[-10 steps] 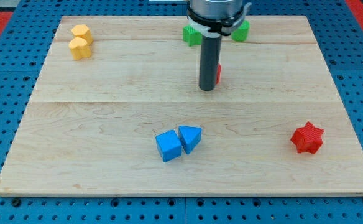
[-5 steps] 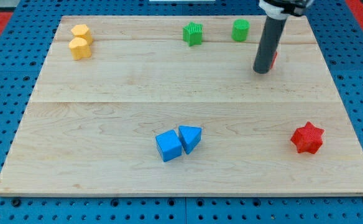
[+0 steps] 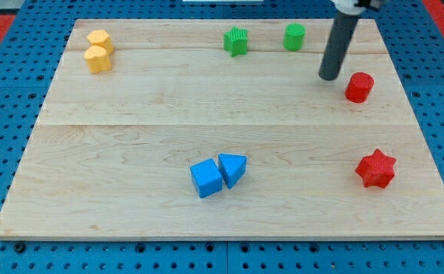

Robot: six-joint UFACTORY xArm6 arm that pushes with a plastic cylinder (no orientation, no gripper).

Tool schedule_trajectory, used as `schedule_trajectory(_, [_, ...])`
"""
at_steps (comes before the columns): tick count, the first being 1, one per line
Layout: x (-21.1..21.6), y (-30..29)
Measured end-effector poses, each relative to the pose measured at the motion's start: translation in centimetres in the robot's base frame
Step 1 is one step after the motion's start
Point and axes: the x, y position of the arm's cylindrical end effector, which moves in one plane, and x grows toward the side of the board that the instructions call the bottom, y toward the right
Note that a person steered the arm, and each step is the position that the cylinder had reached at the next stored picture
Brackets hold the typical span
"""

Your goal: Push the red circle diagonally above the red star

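Note:
The red circle [image 3: 359,87] is a short red cylinder at the view's right, in the board's upper half. The red star [image 3: 375,169] lies below it, near the board's right edge, slightly further right. My tip [image 3: 329,77] is the lower end of the dark rod and stands just left of the red circle and a little higher, with a small gap between them.
Two green blocks [image 3: 237,40] [image 3: 294,36] sit near the board's top edge, left of the rod. Two yellow blocks [image 3: 97,51] touch at the top left. A blue cube [image 3: 206,178] and a blue triangle [image 3: 233,168] touch at bottom centre. The wooden board [image 3: 131,152] rests on a blue pegboard.
My tip swept from the board's upper middle to the right, carrying the red circle with it. The circle now sits apart from the rod, further right and a little lower.

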Motion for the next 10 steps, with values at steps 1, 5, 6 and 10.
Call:
schedule_trajectory(1, [0.2, 7.0])
schedule_trajectory(5, [5.8, 1.3])
schedule_trajectory(6, [9.8, 0.2])
schedule_trajectory(10, [21.2, 5.8])
